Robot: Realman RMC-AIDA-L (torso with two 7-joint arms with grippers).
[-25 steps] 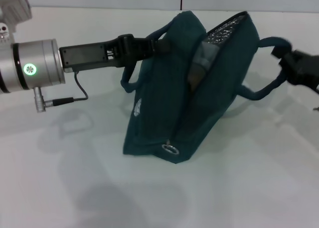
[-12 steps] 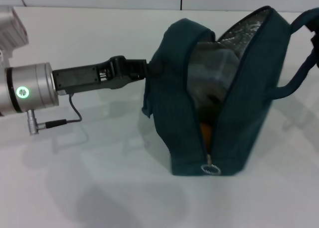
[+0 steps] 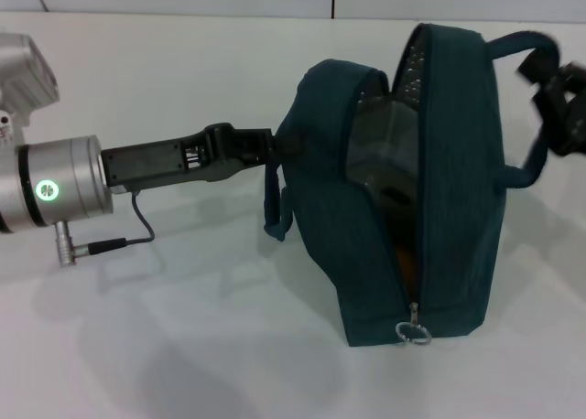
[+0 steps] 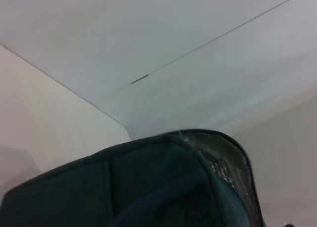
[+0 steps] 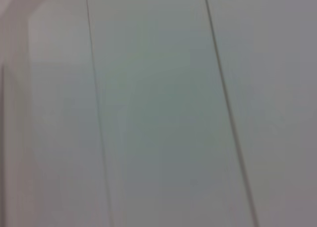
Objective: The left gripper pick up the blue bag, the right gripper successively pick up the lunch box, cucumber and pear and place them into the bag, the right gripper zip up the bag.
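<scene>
The blue bag (image 3: 403, 199) stands upright on the white table, its zipper open and its metal ring pull (image 3: 412, 333) low at the front. My left gripper (image 3: 277, 147) is shut on the bag's left side at its handle. My right gripper (image 3: 560, 97) is at the right edge, blurred, holding the bag's right handle (image 3: 522, 48) up. The clear lunch box (image 3: 385, 154) shows inside the opening, and a sliver of the orange pear (image 3: 409, 265) lies lower down. The cucumber is hidden. The left wrist view shows the bag's top (image 4: 148, 187) and its silver lining (image 4: 229, 167).
The white table (image 3: 183, 327) spreads to the left and front of the bag. A wall runs behind it. The left arm's silver wrist (image 3: 55, 188) and its cable (image 3: 137, 222) hang over the table's left side. The right wrist view shows only pale panels.
The bag has shifted right and nearer and now stands more upright, with its opening narrower than half a second ago. The right gripper has come further into view at the right edge.
</scene>
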